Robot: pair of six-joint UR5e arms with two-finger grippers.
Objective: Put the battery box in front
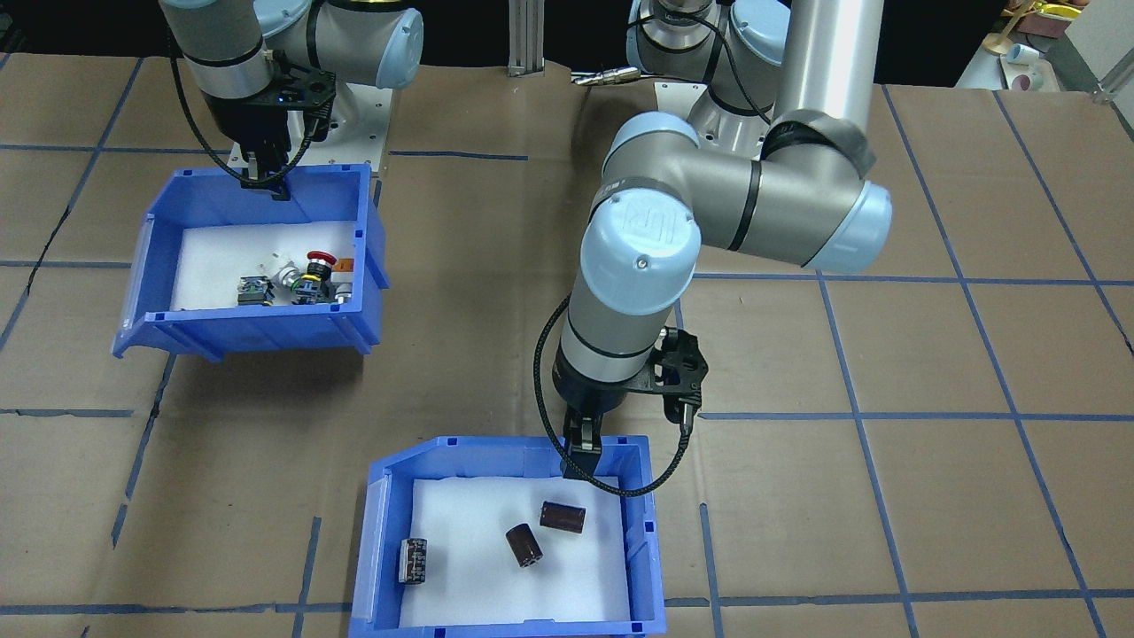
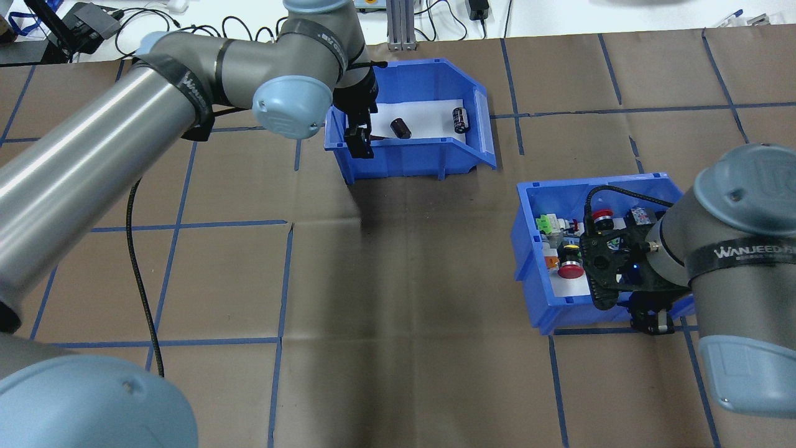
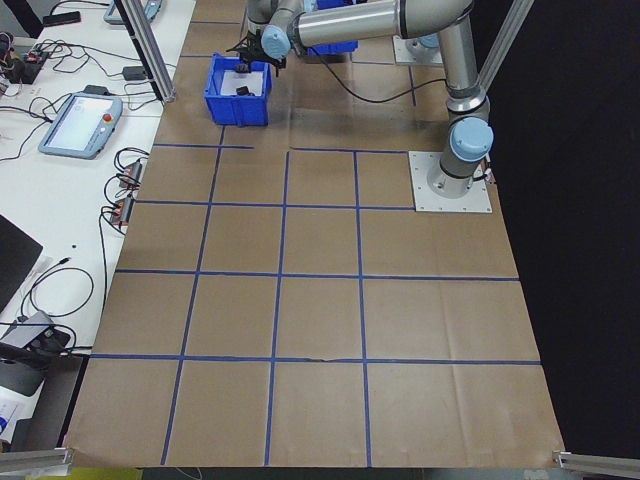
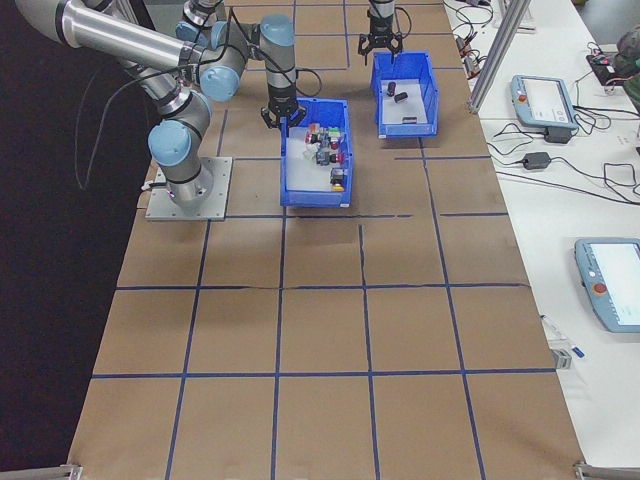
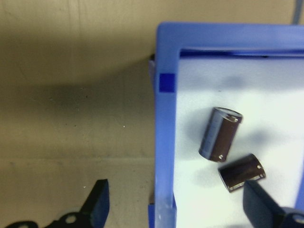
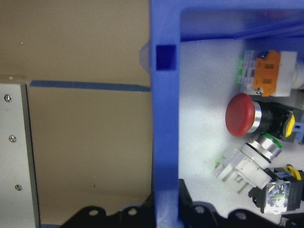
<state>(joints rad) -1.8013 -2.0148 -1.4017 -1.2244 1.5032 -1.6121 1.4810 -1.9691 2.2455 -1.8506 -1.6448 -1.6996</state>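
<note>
Brown paper with blue tape lines is covering our table [image 1: 930,496], where our left gripper [image 1: 580,459] is straddling the battery box [image 1: 505,540] rim, spread open. Overhead, our right gripper [image 2: 650,320] is clamping the switch bin [image 2: 541,311] wall.

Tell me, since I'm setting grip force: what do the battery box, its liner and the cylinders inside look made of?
The battery box looks like moulded blue plastic, smooth and slightly glossy, with ribbed walls. Its liner seems to be white foam or matte sheet; which one is unclear. The cylinders appear sleeved in dark brown shiny film with lighter, possibly metal, end caps.
</note>
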